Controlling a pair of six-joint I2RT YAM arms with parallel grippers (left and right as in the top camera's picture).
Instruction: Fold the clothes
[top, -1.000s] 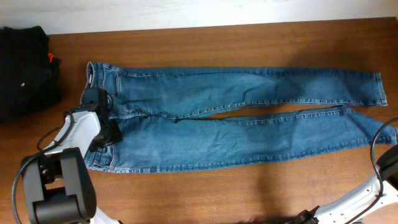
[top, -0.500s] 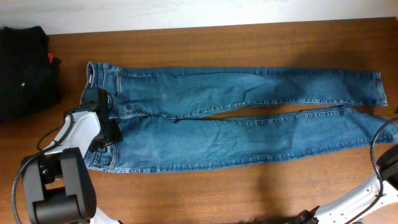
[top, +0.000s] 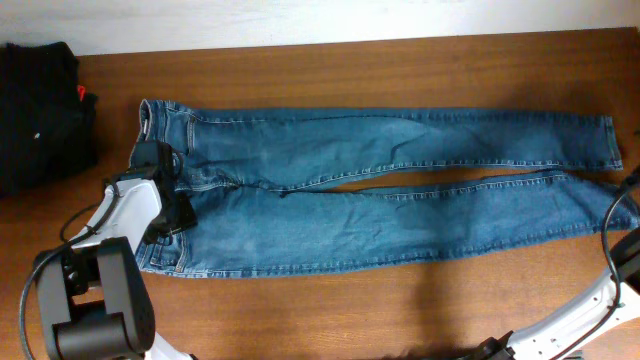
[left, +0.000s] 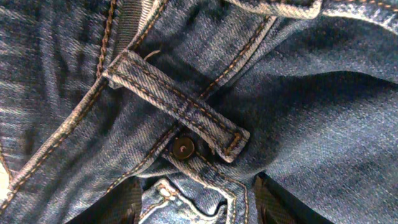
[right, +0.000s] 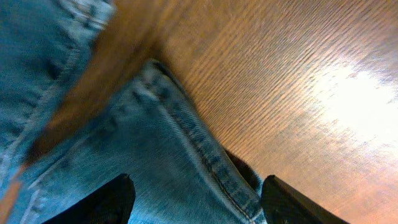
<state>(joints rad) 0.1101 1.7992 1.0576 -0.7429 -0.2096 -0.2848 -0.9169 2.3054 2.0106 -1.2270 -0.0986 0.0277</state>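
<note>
The jeans (top: 380, 190) are lying flat across the desk, waistband toward the left edge. Left gripper (left: 193, 208) is open over the waistband; right gripper (right: 193, 199) is straddling a leg hem, jaws apart.

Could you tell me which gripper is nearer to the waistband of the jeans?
Left. The left gripper sits on the jeans' waistband; the right gripper is at the far leg hem.

Top-down overhead; wrists close on jeans (top: 380, 190)
</note>
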